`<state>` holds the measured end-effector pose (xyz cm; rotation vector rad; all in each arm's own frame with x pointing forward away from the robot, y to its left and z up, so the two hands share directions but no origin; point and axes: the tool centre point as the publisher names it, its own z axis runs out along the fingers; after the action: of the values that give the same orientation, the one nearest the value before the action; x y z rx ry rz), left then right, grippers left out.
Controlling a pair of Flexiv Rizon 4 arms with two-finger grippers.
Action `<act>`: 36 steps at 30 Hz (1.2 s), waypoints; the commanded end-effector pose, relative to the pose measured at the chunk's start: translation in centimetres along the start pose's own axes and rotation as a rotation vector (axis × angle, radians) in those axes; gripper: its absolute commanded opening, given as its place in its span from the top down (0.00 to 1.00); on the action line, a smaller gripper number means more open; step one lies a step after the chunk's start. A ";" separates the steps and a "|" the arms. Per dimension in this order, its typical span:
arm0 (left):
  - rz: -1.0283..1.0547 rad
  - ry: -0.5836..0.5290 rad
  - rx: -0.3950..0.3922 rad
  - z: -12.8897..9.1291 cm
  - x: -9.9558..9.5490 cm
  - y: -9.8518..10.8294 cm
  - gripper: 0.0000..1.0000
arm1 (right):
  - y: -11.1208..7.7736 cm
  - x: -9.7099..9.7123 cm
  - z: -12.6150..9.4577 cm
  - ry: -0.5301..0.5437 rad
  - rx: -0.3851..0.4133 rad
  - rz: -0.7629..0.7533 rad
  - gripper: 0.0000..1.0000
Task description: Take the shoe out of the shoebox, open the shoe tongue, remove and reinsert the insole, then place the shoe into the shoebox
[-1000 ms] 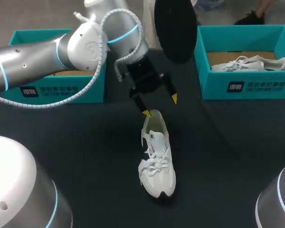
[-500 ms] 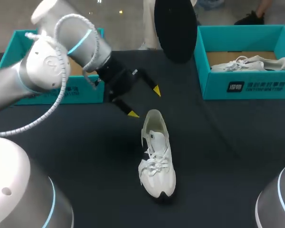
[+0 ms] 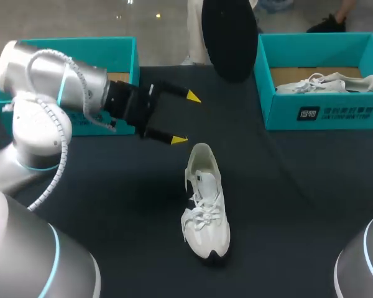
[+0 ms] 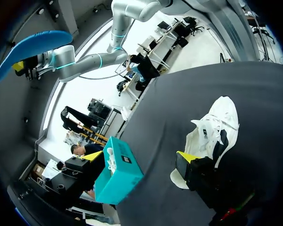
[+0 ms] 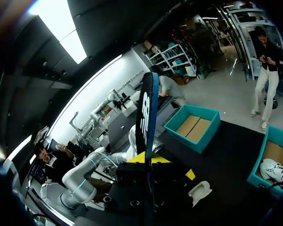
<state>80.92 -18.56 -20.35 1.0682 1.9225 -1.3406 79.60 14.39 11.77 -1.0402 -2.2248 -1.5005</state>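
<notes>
Teal cardboard carries the only writing I can make out: a black printed label on the front wall of the right shoebox (image 3: 317, 113) and another, partly hidden behind my left arm, on the left shoebox (image 3: 81, 43); pale lettering also runs along the insole (image 5: 145, 113) in the right wrist view. The white shoe (image 3: 205, 205) lies out of both boxes on the dark table (image 3: 298, 186), near its middle, resting on its sole. Its long axis runs near to far, slightly slanted, with the toe toward me and the open heel toward the far edge. My left gripper (image 3: 186, 118) hangs just beyond the heel, pointing sideways toward the right shoebox, fingers spread wide with nothing between them. From the left wrist view the shoe (image 4: 212, 134) sits beside one yellow-tipped finger, not between the two. My right gripper (image 5: 148, 159) is high above the table, clamped on the insole, which stands on edge between its tips; it looks dark from the head view (image 3: 230, 37) and blue from the left wrist. A second shoe (image 3: 326, 82), also white, lies inside the right shoebox.
</notes>
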 end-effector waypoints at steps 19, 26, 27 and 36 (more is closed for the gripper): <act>0.136 -0.612 0.056 -0.9 -1.4 -1.0 0.00 | 0.2 0.0 0.1 -0.002 0.005 0.002 1.00; 0.192 -0.538 0.055 -0.2 -2.1 -1.6 0.00 | 0.2 0.0 0.1 -0.002 0.005 0.002 1.00; 0.206 -0.519 0.052 0.0 -2.2 -1.8 0.00 | 0.2 0.0 0.1 -0.002 0.005 0.002 1.00; 0.273 -0.411 0.045 1.1 -3.7 -2.4 0.00 | 0.2 0.0 0.1 -0.002 0.005 0.002 1.00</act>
<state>80.04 -20.58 -16.94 0.9176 1.3781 -1.3306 79.66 14.43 11.82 -1.0401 -2.2254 -1.4988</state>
